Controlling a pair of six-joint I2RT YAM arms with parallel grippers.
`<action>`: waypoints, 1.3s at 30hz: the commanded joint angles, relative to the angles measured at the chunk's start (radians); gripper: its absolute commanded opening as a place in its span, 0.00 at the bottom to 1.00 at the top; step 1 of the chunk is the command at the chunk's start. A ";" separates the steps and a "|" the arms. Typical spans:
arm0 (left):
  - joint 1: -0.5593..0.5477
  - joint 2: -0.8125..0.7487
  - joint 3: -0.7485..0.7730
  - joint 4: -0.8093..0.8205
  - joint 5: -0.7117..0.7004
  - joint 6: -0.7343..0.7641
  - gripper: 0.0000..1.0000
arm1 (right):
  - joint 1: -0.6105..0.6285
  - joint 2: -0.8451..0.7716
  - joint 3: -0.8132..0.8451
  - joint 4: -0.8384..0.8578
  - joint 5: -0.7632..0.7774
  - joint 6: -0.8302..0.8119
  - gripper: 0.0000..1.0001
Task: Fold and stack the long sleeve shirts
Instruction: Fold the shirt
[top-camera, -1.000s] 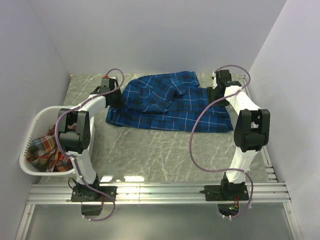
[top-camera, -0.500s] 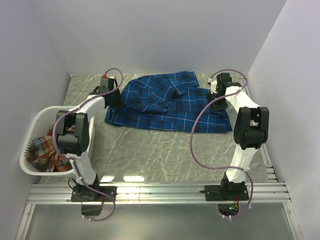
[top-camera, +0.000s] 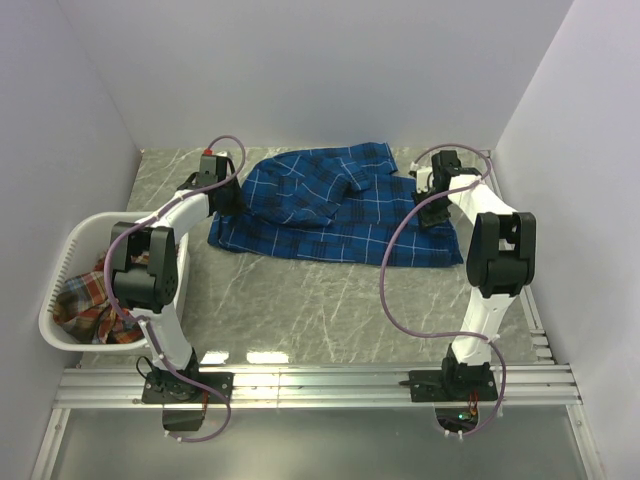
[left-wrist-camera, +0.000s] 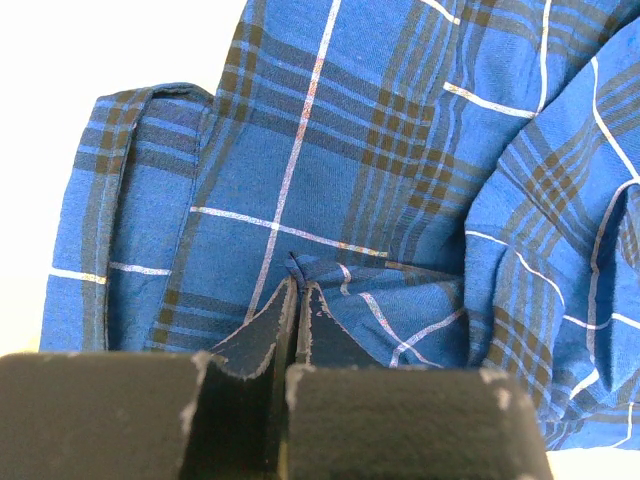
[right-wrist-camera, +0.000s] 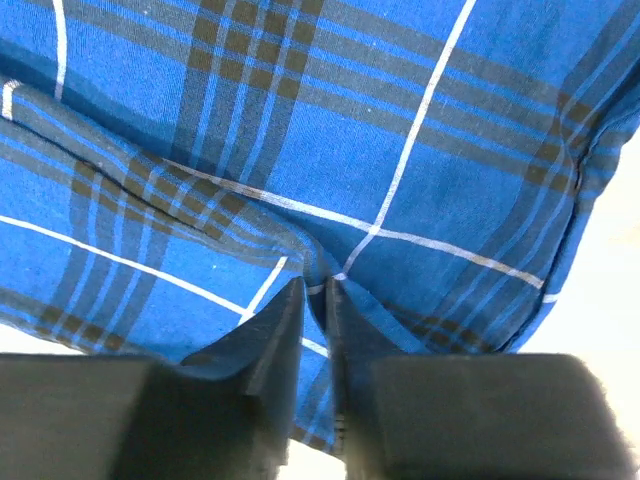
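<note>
The royal blue plaid shirt (top-camera: 340, 212) lies spread over the far half of the grey marbled surface (top-camera: 320, 300), reaching from near the far left corner across to the right edge. It is rumpled rather than flat. A loose fold of cloth is heaped over its upper left part, and its near hem runs roughly level with the near edge of the surface.

The left claw (left-wrist-camera: 298, 298) sits at the shirt's left side. In the left wrist view its two fingers are pressed together on a small raised pinch of blue cloth, with a doubled band of fabric just to the left of the pinch. The right claw (right-wrist-camera: 312, 298) sits at the shirt's right side, close to the right edge of the surface. In the right wrist view its fingers are likewise clamped on a narrow ridge of the same blue fabric, where a white grid line crosses it. Both arms reach out from the near edge towards the far corners.

The red-orange plaid shirt (top-camera: 88, 300) is bunched inside the white laundry basket (top-camera: 72, 242), which stands at the left edge of the surface, only a narrow gap from the blue shirt
</note>
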 joint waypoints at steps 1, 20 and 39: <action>-0.001 -0.050 -0.002 0.021 -0.016 -0.016 0.01 | -0.005 -0.030 0.002 -0.019 -0.016 0.012 0.01; -0.002 -0.224 -0.106 -0.031 -0.126 -0.063 0.00 | 0.028 -0.424 -0.198 0.047 0.119 0.398 0.00; -0.001 -0.322 -0.298 -0.037 -0.220 -0.100 0.00 | 0.032 -0.270 -0.103 0.038 0.202 0.452 0.00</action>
